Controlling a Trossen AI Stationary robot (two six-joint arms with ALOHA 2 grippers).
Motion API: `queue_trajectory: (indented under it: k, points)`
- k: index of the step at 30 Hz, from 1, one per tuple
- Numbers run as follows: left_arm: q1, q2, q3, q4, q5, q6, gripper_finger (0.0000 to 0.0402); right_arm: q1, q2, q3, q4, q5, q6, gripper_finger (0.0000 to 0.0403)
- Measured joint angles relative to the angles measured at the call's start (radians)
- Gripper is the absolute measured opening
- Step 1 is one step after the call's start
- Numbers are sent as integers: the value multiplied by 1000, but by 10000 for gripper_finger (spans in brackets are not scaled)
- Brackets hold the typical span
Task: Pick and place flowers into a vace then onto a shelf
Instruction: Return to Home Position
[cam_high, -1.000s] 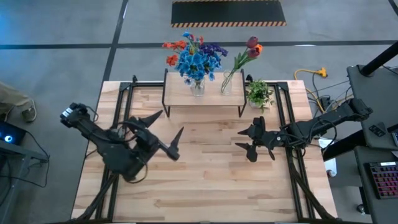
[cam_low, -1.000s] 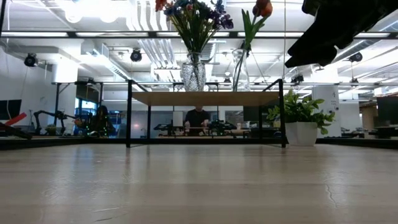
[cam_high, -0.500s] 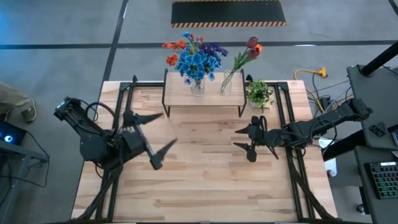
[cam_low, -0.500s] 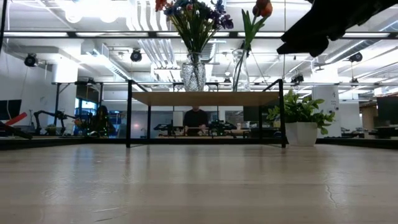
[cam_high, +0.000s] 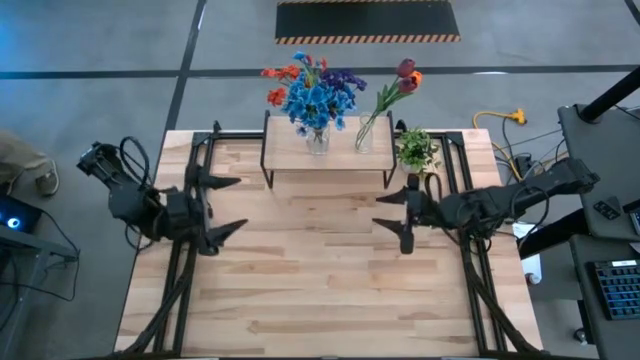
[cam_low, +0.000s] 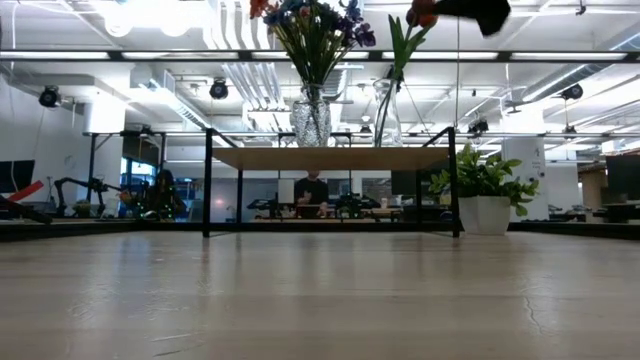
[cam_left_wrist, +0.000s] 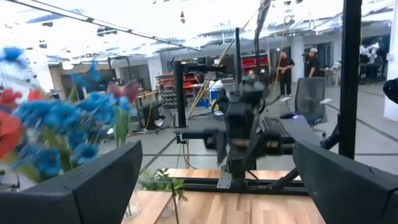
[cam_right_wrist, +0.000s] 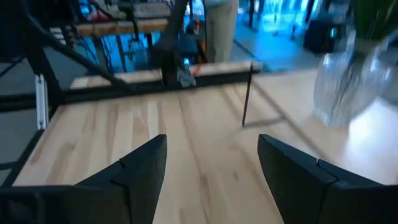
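Where the wooden table (cam_high: 330, 290) spreads widest, both my arms hang over it, one on each side. My left gripper (cam_high: 240, 203) sits above the table's left part, its jaws spread wide and holding nothing; from my left wrist I see both dark fingers (cam_left_wrist: 93, 183) far apart with only air between. My right gripper (cam_high: 393, 212) hangs above the right part, just near of the shelf's right end, jaws likewise open and empty, the fingers (cam_right_wrist: 140, 171) well apart over the planks.

At the far edge, in the middle, stands the shelf (cam_high: 290, 152). On its top, towards the left, the flowers (cam_high: 313, 95), blue, purple and orange-red, stand upright in the transparent vase (cam_high: 318, 140). Just to its right a second vase (cam_high: 363, 138) holds a dark red tulip (cam_high: 405, 72) leaning rightward. A small potted plant (cam_high: 416, 150) sits on the table just beside the shelf's right legs.
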Motion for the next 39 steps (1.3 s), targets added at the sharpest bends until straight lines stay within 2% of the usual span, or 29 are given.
queue_trajectory:
  k: [11,16,20,24,30,39]
  points:
    - [0,-294,-281,-1,35,10,398,-10,1,207,-8,-5,-232,242]
    - [0,-439,-362,-8,149,48,398,-13,0,264,-50,-13,-276,242]
    - [0,-539,-404,-25,248,52,398,-34,1,292,-89,-79,-266,242]
    - [0,-593,-434,-59,307,45,398,-59,2,295,-90,-117,-260,242]
    - [0,-655,-435,-192,407,-57,398,-102,2,274,-74,-139,-225,242]
    - [0,-686,-438,-266,459,-103,398,-141,4,251,-44,-167,-216,242]
